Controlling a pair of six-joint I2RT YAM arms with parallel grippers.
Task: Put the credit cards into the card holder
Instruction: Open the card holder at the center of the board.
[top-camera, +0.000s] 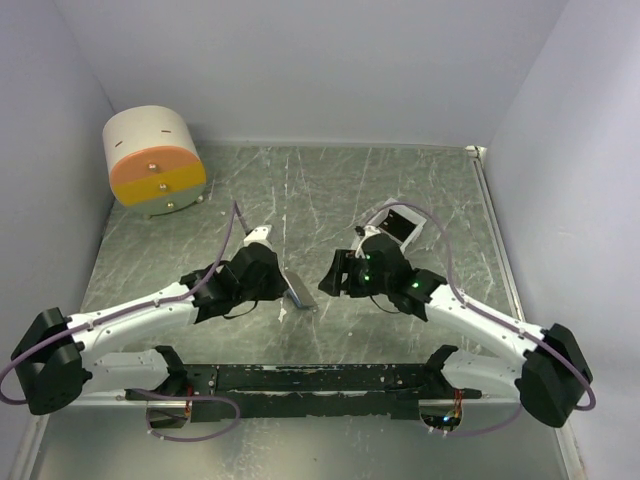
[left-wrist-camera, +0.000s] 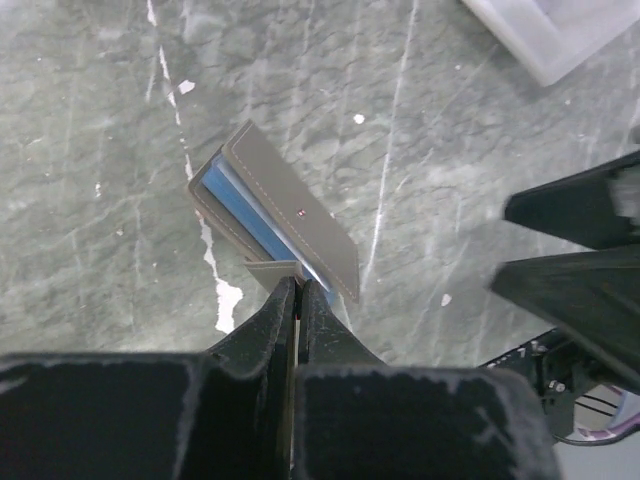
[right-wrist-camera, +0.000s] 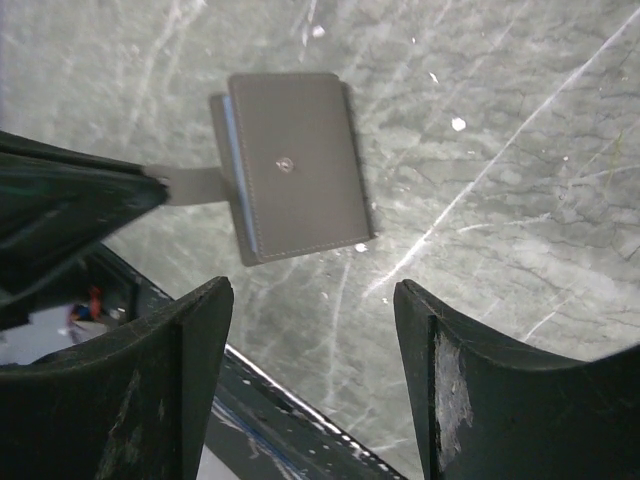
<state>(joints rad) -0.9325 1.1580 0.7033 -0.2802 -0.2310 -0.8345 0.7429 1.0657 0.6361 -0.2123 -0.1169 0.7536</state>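
At the bottom of the left wrist view, the left gripper (left-wrist-camera: 298, 292) has its fingers pressed together, pinching the little snap tab (left-wrist-camera: 272, 268) of the card holder (left-wrist-camera: 285, 205). The taupe-grey holder reaches from that tab toward the frame's middle. It is nearly shut, with light blue lining showing along its left edge. Whether it touches the marbled green table (left-wrist-camera: 90, 120) I cannot tell. The right gripper (right-wrist-camera: 312, 300) hovers close by at that view's right edge, fingers spread with nothing between them. In its own view the holder sits upper middle. Farther back in the top view, a white tray (top-camera: 383, 214) lies right of centre and a cream-and-orange drum (top-camera: 153, 160) stands upper left.
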